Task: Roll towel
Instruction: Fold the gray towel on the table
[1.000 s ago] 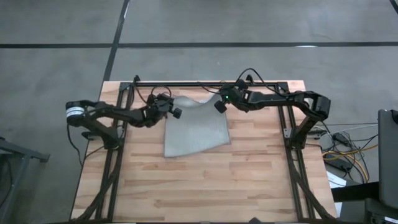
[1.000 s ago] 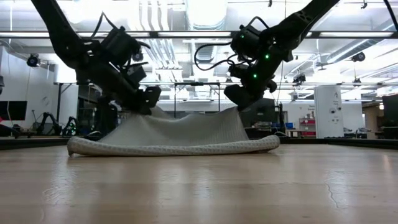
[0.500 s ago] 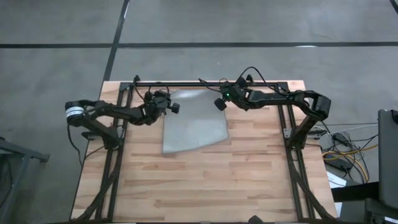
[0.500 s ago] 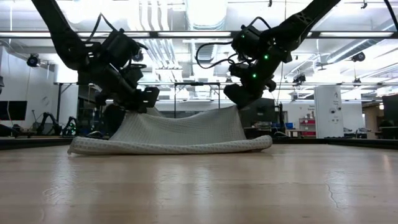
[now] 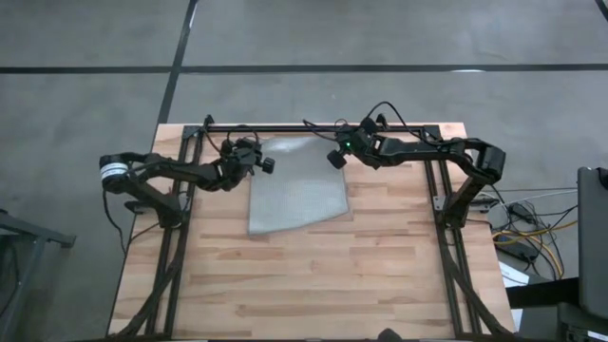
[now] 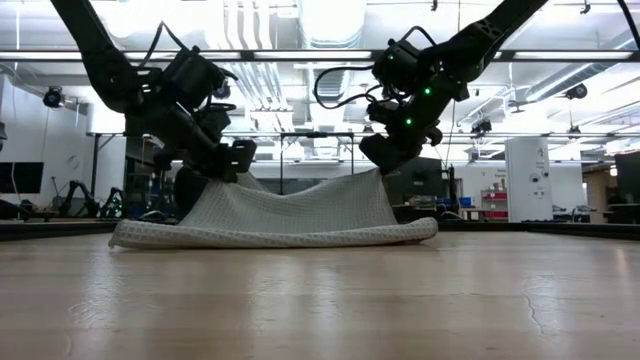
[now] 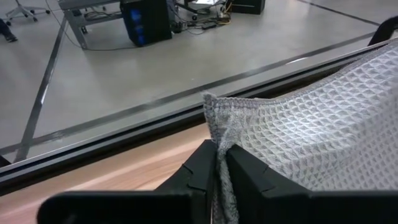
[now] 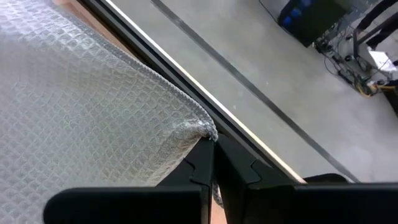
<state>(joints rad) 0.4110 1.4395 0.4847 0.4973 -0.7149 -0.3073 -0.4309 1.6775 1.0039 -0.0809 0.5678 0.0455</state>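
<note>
At the bench's (image 5: 313, 285) far edge, my left claw (image 7: 221, 163) and right claw (image 8: 213, 155) each pinch a towel (image 5: 296, 185) corner. It sags between them, soft and light. Corners grip best.

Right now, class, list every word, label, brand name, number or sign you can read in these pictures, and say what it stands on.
None can be read.
The towel is plain waffle weave, with no tag or print in view.
The table is bare wood, unmarked.
The arms carry no legible label.
Room fixtures behind the table are too small and blurred to read.
</note>
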